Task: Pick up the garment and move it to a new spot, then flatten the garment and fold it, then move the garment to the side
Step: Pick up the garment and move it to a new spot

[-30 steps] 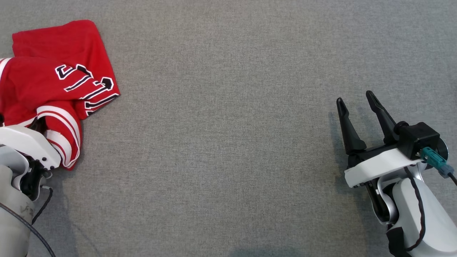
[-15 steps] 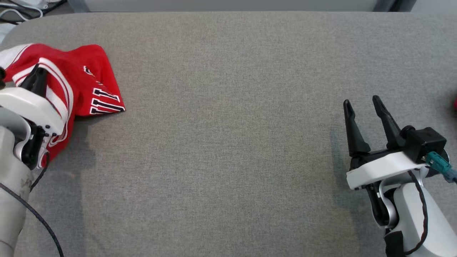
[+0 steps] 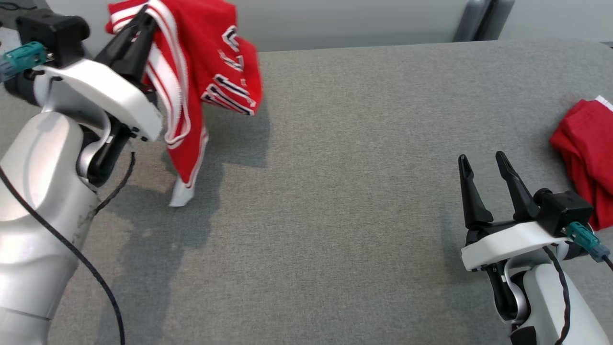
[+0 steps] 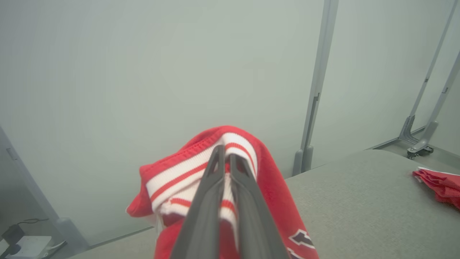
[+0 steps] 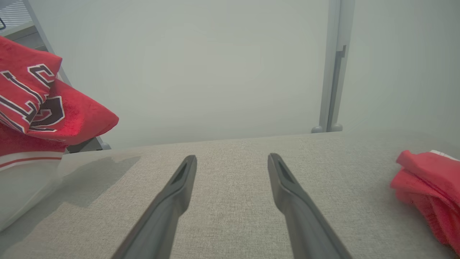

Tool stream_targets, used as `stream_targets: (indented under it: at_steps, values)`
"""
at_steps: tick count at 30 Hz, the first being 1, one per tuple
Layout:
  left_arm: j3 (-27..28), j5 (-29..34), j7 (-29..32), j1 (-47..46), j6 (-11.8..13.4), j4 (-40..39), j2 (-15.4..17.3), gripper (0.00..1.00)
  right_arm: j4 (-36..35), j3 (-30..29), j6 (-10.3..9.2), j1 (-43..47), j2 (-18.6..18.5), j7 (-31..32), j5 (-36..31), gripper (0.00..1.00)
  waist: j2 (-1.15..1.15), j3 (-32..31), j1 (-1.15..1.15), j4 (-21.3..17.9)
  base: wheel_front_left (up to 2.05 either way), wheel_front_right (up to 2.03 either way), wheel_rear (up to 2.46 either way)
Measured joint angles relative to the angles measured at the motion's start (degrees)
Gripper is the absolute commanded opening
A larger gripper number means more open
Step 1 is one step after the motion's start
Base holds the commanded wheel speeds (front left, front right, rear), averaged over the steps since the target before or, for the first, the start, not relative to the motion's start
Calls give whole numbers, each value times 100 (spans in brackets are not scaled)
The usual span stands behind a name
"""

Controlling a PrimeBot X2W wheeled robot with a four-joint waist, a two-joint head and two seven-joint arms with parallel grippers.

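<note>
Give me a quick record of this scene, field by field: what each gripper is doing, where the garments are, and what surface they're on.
left gripper: shut on the striped trim of the red jersey
red jersey: hanging above the grey fabric table, lower tip near the surface, contact unclear
right gripper: open, empty, over bare table
second red garment: bunched at the table's right edge

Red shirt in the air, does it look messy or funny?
Yes. The red shirt hangs crumpled from the shut left gripper, pinched at its striped trim, lettering folded over, low end near the grey table. Another red cloth lies bunched at the table's right edge.
</note>
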Motion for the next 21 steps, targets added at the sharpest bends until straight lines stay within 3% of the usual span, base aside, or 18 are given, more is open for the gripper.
stream_targets:
  at_steps: [10,15,20,21]
  values:
    - [-442,-127,163,628,67,-1268,-435,0,9,-25,0,41,45,0,16,100,0,-118,0,-402,0,0,0]
    - [-843,-294,-41,1398,64,-933,-831,0,21,-24,0,40,53,0,55,100,0,-76,0,-509,0,0,0]
    - [-1216,-181,-447,1606,44,-133,-1109,0,65,-12,0,35,58,0,54,100,0,-37,0,-549,0,0,0]
    - [-1235,-178,-531,1606,24,59,-1138,19,86,-2,0,32,58,0,54,100,0,-35,0,-555,0,0,0]
